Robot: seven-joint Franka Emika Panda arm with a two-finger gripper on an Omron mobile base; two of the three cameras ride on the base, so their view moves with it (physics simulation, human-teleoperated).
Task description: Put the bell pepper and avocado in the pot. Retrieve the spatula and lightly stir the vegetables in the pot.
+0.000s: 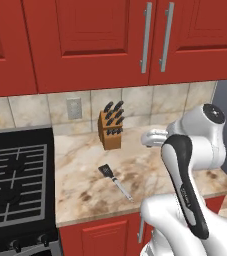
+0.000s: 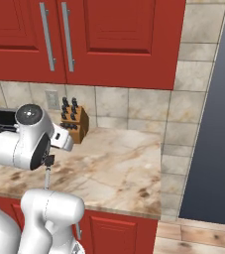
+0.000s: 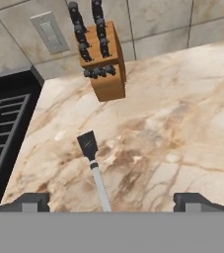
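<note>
With the gripper (image 3: 111, 200) spread wide and empty above the counter (image 3: 182, 128), the spatula (image 3: 94, 170), lying toward the counter's front edge near the stove (image 3: 5, 128), is best approached by a straight descent centred over its pale handle before closing.

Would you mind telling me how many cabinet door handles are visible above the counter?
2: both long vertical brushed-metal bar handles hang side by side on the red upper cabinet doors, left handle and right handle, above the wooden knife block. Others may lie outside the pictures.
</note>
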